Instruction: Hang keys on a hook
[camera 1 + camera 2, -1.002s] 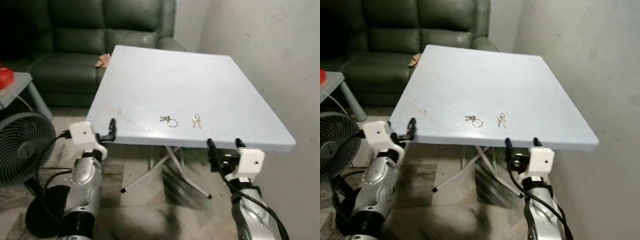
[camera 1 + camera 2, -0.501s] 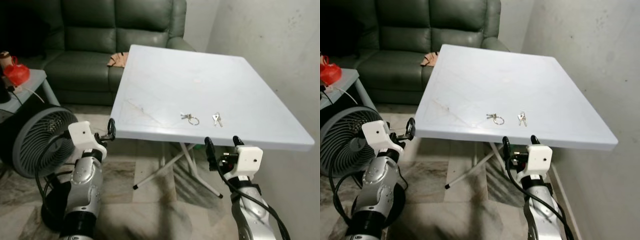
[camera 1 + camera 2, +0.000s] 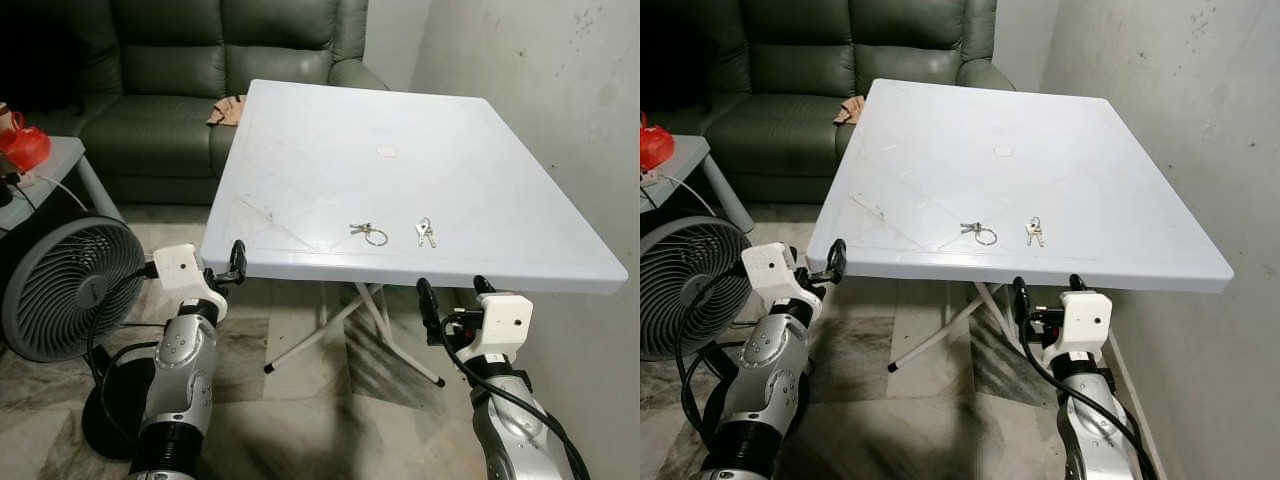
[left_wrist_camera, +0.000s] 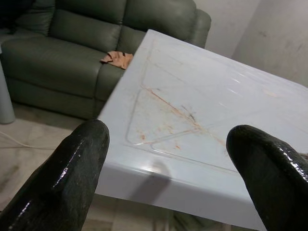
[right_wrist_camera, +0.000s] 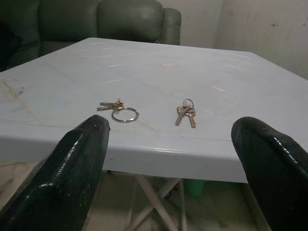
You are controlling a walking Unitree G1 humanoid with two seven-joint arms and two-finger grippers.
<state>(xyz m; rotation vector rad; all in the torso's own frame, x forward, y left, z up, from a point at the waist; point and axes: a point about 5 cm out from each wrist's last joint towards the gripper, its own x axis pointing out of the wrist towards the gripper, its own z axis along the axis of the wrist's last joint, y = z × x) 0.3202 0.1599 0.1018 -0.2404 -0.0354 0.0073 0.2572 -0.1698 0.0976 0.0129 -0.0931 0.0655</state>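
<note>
The right gripper (image 3: 455, 298) and the left gripper (image 3: 228, 267) both stand with fingers spread, holding nothing, just above table-top height at the near edge of the white folding table (image 3: 480, 190). Ahead of the right gripper lie a small key bunch (image 5: 186, 113) and a key ring (image 5: 120, 110), apart. Behind stands a green sofa (image 3: 160, 90)

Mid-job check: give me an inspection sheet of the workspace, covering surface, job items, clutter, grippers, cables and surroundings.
Surface: white folding table, faint reddish scuffs near its left front corner.
Job's things: key on a large ring and small key bunch lie apart near the front edge; hook: nothing seen.
Clutter: nothing seen on the table.
Grippers: left gripper open, at the left front corner; right gripper open, just in front of the front edge, above table-top height, facing the keys. Both empty.
Cables: black cable along the right arm; fan cord on the left.
Surroundings: green sofa with an orange cloth, floor fan, grey wall on the right.
</note>
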